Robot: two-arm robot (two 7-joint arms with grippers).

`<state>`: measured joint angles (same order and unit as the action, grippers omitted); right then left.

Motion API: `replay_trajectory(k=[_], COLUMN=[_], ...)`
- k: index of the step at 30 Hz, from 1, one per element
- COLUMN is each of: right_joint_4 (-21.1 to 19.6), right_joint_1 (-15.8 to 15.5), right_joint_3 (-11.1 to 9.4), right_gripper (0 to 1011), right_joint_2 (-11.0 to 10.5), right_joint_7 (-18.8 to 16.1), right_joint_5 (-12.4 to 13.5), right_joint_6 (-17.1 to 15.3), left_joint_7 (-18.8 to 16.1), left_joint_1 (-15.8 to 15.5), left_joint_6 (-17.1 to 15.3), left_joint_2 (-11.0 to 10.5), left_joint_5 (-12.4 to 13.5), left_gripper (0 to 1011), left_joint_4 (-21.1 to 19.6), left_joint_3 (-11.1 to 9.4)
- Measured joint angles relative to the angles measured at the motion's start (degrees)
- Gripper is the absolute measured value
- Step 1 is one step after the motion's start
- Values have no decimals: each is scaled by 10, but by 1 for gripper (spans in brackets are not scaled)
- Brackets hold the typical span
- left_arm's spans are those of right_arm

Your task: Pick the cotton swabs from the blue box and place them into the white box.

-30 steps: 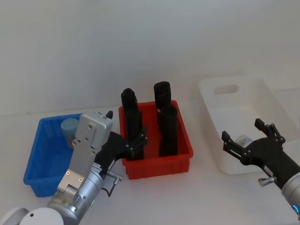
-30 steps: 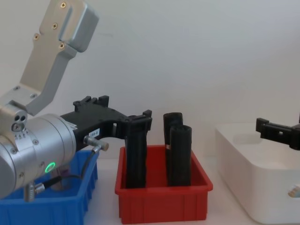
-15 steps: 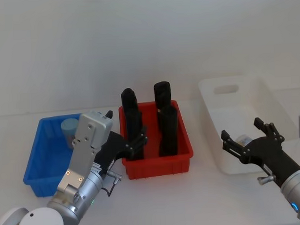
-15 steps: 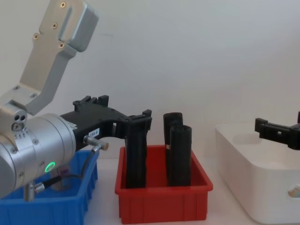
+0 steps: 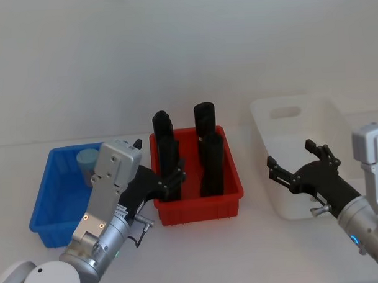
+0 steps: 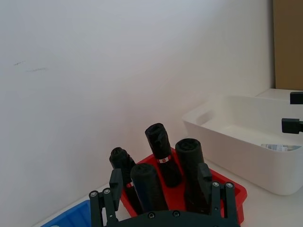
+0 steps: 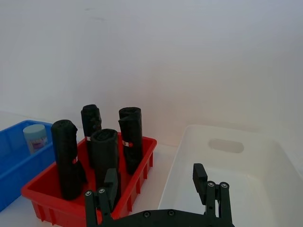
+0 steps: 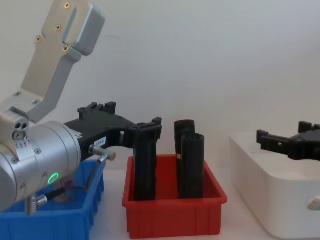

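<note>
In the white box (image 5: pixel 257 112), cotton swabs (image 6: pixel 277 147) seemingly lie beneath right gripper's (image 5: pixel 290 153) jaws.

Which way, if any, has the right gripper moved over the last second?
Yes. The right gripper, jaws open, has shifted to the robot's left across the white box, toward the red bin.

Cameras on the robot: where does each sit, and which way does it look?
Head view: up high, looking down on the blue box, red box and white box; left gripper and right gripper both show.
Chest view: lower, looking across the table; the left arm looms large.
Left wrist view: on the left arm, looking past its open fingers at the black rolls.
Right wrist view: on the right arm, looking over its open fingers at all three boxes.
Shared: both wrist views show the red box and black rolls.
</note>
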<state>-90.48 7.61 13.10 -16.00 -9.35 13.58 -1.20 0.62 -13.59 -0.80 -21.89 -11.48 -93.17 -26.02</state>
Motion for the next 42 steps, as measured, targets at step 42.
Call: replay_trajectory(k=[42], right_joint_4=[393], right_joint_1=[251], right_joint_3=[37], right_gripper=[1001], right_joint_2=[110], right_joint_7=[-165], right_joint_5=[-69], right_joint_6=[110], left_joint_7=[0], left_joint_1=[0], left_joint_6=[0], left_joint_2=[0], left_joint_5=[0], left_gripper=[1004], left_joint_4=[0], left_joint_3=[0])
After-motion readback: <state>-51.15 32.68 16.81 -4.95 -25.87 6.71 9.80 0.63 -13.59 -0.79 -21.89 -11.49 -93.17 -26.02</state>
